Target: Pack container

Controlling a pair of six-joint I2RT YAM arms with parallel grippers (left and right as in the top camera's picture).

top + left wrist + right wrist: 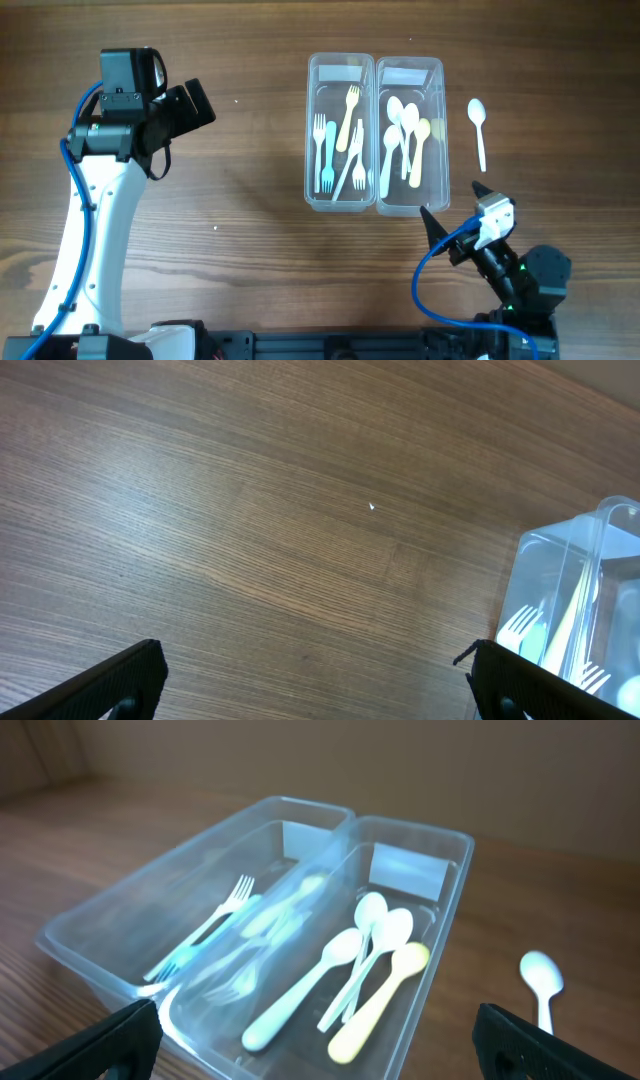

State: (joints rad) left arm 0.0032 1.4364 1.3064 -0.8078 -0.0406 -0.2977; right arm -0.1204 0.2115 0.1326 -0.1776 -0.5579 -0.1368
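Two clear plastic containers stand side by side. The left container (312, 140) holds several forks (340, 145). The right container (438, 130) holds several spoons (405, 135). One white spoon (479, 130) lies on the table just right of the right container; it also shows in the right wrist view (541, 980). My right gripper (452, 218) is open and empty, near the front right corner of the spoon container (440, 935). My left gripper (190, 105) is open and empty, far left of the containers; the fork container's corner (560, 590) shows in its view.
The wooden table (230, 200) spreads between the left arm and the containers. The left arm's white link and blue cable (85, 230) run along the left side. The right arm's base (535, 280) sits at the front right.
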